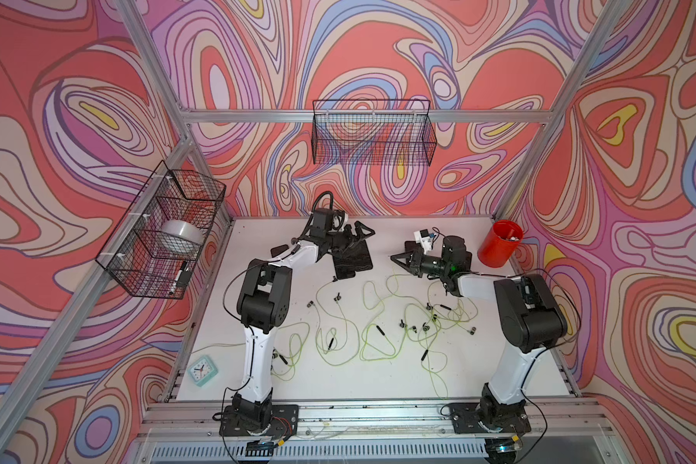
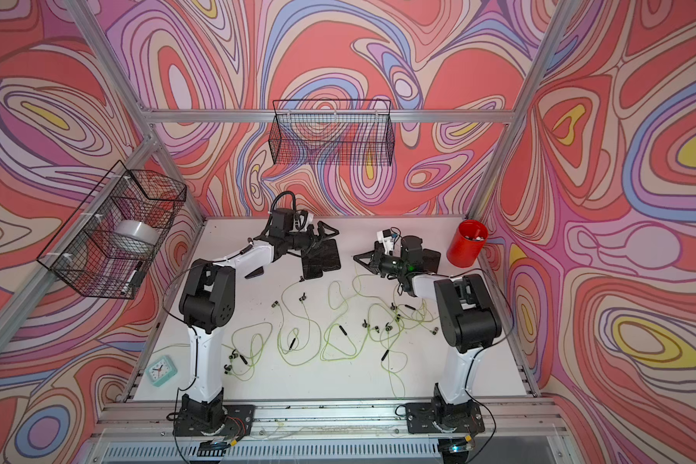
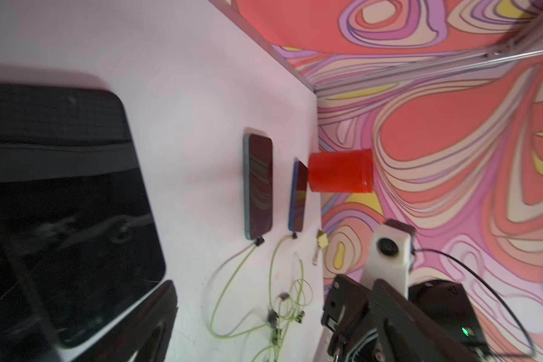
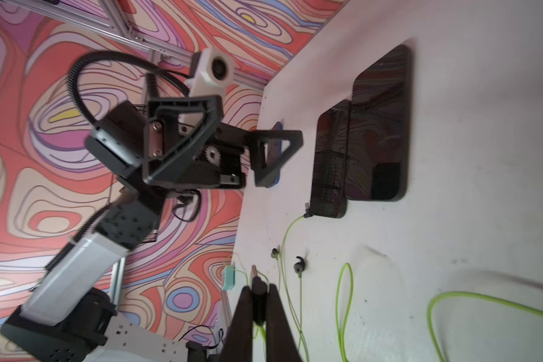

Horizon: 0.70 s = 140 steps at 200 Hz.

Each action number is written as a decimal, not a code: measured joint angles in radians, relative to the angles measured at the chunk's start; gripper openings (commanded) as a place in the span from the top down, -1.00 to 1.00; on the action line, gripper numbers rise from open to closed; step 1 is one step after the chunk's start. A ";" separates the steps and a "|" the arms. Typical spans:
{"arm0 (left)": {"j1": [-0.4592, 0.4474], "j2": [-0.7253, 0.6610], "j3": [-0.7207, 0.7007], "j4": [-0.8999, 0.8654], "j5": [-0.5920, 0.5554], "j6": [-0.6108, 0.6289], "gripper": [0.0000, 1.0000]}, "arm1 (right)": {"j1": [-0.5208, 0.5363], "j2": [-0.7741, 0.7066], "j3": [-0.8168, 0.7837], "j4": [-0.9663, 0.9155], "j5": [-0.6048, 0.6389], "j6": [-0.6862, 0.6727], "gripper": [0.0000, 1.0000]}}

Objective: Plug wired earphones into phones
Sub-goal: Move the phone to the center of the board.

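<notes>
Status for you: three of the five phones look done. The two phones [image 3: 259, 185] by the red cup [image 3: 340, 170] each have a plug seated at one end and a green cable running off.

In the overlapping pair mid-surface, the cabled phone [image 4: 329, 163] has a plug at its corner. The bare phone [image 4: 380, 125] next to it shows no cable. The fifth phone [image 2: 254, 274] sits partly under the left arm and its port is hidden, so I'd count it as open work. That leaves roughly two by my read.

The right gripper [image 4: 259, 290] is clamped tight on a dark plug [image 4: 255, 272], with the metal tip poking out past the fingertips.

The left gripper [image 4: 232, 150] has its jaws spread wide and empty, hovering by the overlapping pair.

The held plug is well apart from the bare phone. Open surface [image 4: 452, 250] and a loose earbud [image 4: 298, 266] lie between them.

The remaining earphones [image 1: 378, 321] lie tangled across the front half of the surface.
</notes>
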 measured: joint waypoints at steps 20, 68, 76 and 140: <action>-0.009 0.062 0.223 -0.229 -0.154 0.113 -0.84 | 0.008 -0.093 0.000 -0.179 0.097 -0.123 1.00; -0.064 0.259 0.534 -0.611 -0.430 0.248 -0.67 | 0.026 -0.190 -0.010 -0.381 0.231 -0.267 1.00; -0.075 0.284 0.550 -0.656 -0.462 0.261 -0.65 | 0.028 -0.191 -0.014 -0.397 0.244 -0.277 1.00; -0.144 0.337 0.579 -0.805 -0.581 0.314 -0.63 | 0.039 -0.190 -0.034 -0.454 0.283 -0.311 1.00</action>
